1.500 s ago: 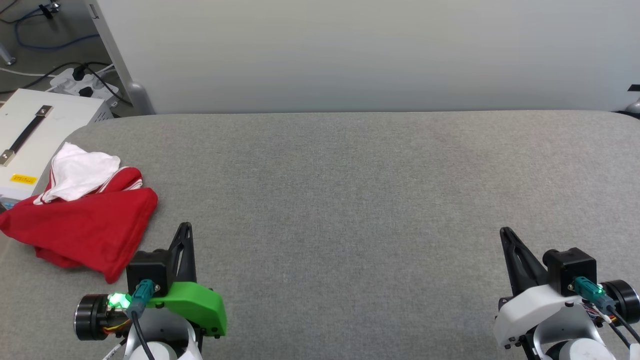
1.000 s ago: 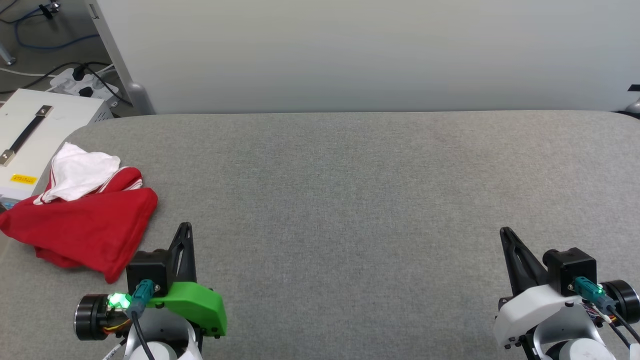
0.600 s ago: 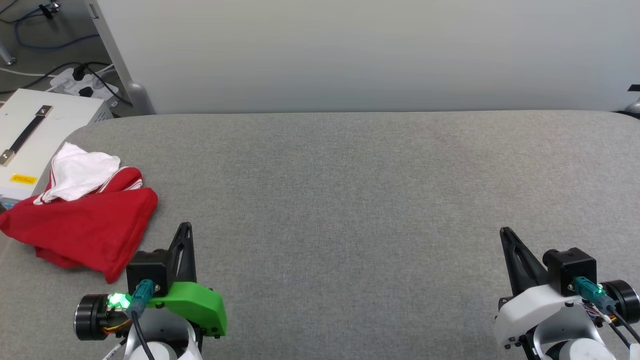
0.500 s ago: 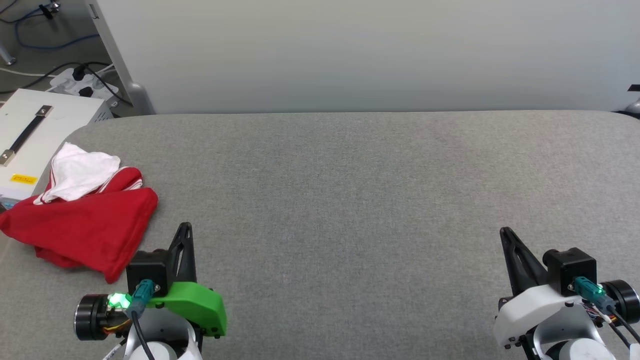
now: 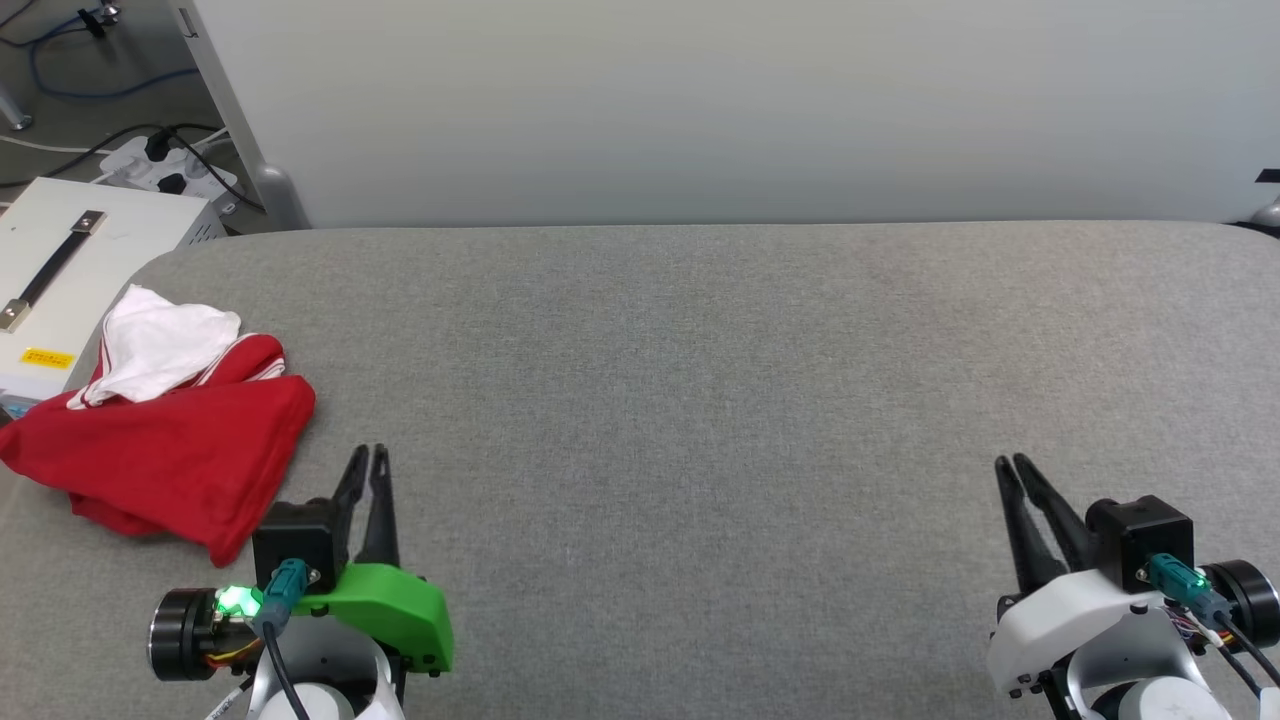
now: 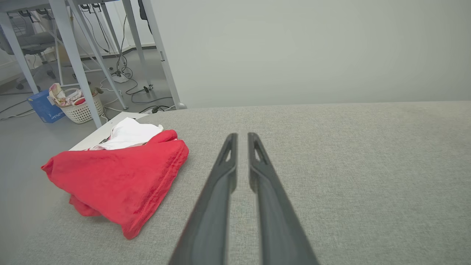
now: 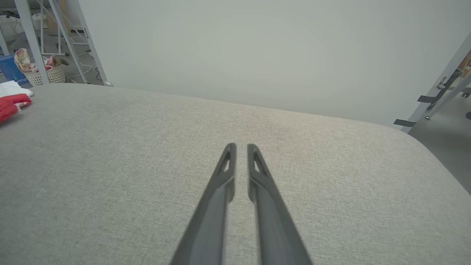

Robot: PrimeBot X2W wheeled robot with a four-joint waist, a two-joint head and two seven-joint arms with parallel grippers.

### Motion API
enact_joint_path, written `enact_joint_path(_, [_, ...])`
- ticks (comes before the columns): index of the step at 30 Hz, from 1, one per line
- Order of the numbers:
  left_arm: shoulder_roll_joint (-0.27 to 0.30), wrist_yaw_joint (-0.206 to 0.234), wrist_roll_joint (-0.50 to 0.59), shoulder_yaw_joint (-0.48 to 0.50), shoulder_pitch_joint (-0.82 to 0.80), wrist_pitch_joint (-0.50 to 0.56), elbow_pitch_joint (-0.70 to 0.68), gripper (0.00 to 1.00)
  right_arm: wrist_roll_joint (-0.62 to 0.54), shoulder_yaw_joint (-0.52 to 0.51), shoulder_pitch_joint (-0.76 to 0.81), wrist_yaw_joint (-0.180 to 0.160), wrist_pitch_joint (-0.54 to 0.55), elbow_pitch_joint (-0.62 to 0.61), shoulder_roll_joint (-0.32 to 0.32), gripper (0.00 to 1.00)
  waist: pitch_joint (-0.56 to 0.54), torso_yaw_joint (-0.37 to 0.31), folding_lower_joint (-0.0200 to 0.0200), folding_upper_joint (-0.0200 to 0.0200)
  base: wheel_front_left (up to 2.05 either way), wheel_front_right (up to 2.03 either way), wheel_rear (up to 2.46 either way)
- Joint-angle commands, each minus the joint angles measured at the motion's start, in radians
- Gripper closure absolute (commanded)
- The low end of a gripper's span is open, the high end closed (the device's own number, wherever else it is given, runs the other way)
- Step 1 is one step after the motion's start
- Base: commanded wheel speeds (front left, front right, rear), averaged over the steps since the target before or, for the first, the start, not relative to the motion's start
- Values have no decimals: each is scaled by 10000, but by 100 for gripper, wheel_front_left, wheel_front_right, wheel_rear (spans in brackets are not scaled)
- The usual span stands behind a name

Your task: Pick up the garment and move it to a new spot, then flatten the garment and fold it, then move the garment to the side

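Spanning your view, the grey table holds the garment bunched at its left edge; pickup is not yet started. Your left gripper, just beside it, and right gripper, well apart, show fingers barely parted and empty: widen, then reach left.

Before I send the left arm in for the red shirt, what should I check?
1. The crumpled red jersey T-shirt with white sleeve lies on the grey fabric table, near its left edge: ok.
2. The left end effector is empty, beside the shirt and not touching it: ok.
3. Its jaws wide enough for bunched cloth: barely parted, not ok.
4. The right end effector is empty, far from the shirt: ok.
5. The shirt's left end fully supported, next to the white box with black handle: cannot tell.
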Motion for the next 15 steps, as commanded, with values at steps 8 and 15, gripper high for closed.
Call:
enact_joint_path(8, [-2,62,-45,-18,10,-96,-22,0,79,-57,-7,0,-95,-17,1,0,10,-1,0,0,0,0,0])
enact_joint_path(15, [-4,142,-100,-47,29,-243,-80,0,325,-156,-11,-1,-240,-119,2,0,18,-1,0,0,0,0,0])
